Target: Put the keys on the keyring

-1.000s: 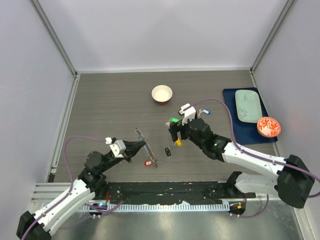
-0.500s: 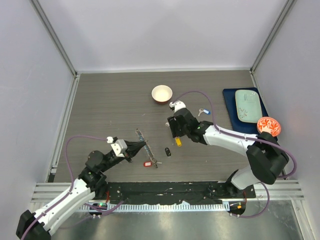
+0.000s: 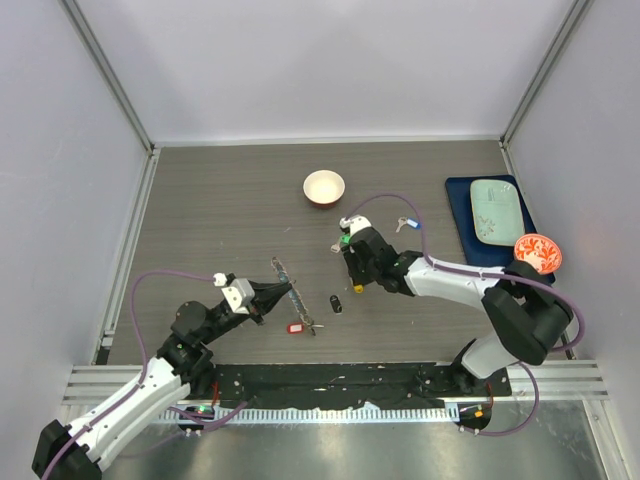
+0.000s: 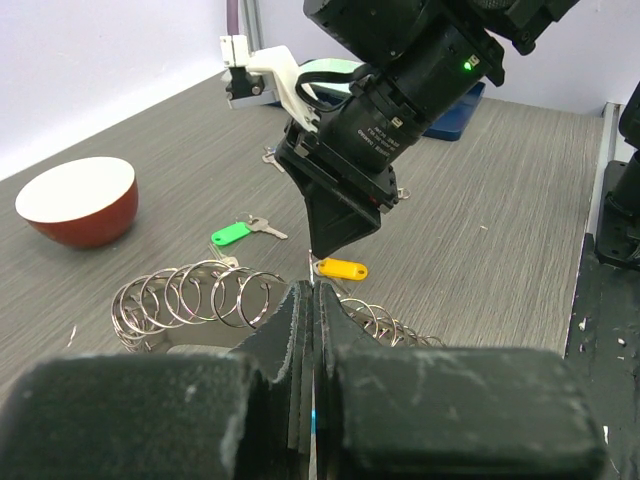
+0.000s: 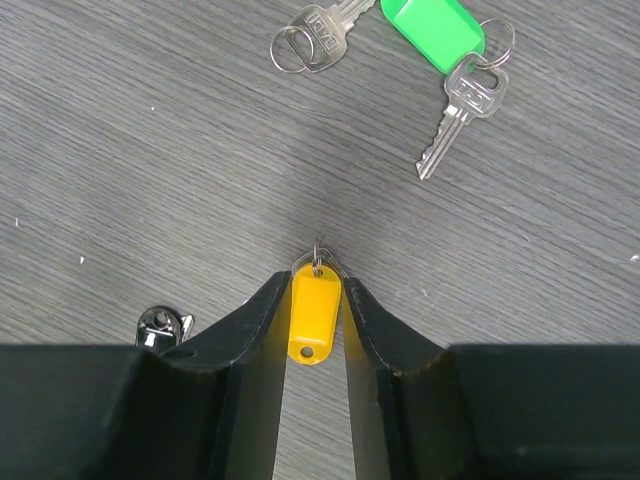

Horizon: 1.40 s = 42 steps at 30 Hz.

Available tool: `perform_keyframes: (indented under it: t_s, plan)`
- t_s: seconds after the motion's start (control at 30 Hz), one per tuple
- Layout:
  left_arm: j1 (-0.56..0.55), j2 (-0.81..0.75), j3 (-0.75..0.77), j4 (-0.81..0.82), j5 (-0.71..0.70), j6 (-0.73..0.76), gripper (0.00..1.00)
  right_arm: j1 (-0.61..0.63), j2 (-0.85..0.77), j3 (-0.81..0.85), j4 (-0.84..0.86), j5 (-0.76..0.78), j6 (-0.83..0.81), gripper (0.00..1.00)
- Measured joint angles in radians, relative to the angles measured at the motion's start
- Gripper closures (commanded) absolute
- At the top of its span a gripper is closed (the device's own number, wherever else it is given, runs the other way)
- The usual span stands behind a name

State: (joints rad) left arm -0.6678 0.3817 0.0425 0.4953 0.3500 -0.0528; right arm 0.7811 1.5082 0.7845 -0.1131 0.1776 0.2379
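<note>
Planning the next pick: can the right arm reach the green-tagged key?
Probably yes: the green-tagged key lies uncovered on the table just beyond the right arm's fingers, though these are busy, still part open around the yellow tag.

- yellow key (image 5: 315, 312): bright yellow tag
- green key (image 5: 433, 20): green tag, silver metal
- keyring (image 4: 190, 295): shiny silver
- bowl (image 4: 78, 200): white inside, red outside
- desk (image 3: 220, 220): dark grey, wood lines

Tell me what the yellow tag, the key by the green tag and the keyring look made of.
Yellow tag: probably plastic; smooth, opaque, evenly coloured. Key: metal; silvery, with bright glints. Keyring: likely metal wire; thin, shiny silver coils.
</note>
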Motion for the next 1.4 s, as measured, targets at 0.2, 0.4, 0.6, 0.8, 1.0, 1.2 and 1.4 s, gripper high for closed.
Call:
perform_keyframes:
  t_s: [0.2, 0.4, 0.6, 0.8, 1.0, 1.2, 1.4]
  plan:
    - [0.0, 0.0, 0.0, -0.001, 0.0, 0.0, 1.0, -0.004, 0.032, -0.026, 0.049, 0.0, -0.007, 0.72]
    - [0.0, 0.001, 0.0, -0.006, 0.0, 0.0, 1.0, -0.004, 0.052, -0.033, 0.095, 0.001, -0.022, 0.75]
    - [0.0, 0.002, 0.0, -0.008, 0.0, -0.001, 1.0, -0.004, 0.052, -0.033, 0.116, 0.003, -0.028, 0.76]
    - [0.0, 0.002, 0.0, -0.013, 0.0, -0.001, 1.0, -0.004, 0.052, -0.033, 0.119, 0.003, -0.029, 0.76]
    - [0.0, 0.003, 0.0, -0.016, 0.0, -0.001, 1.0, -0.004, 0.052, -0.035, 0.119, 0.003, -0.029, 0.76]
    - [0.0, 0.006, 0.0, -0.016, 0.0, -0.001, 1.0, -0.004, 0.056, -0.043, 0.119, 0.003, -0.029, 0.8]
    - [0.0, 0.006, 0.0, -0.016, 0.0, -0.001, 1.0, -0.004, 0.063, -0.043, 0.119, 0.002, -0.03, 0.86]
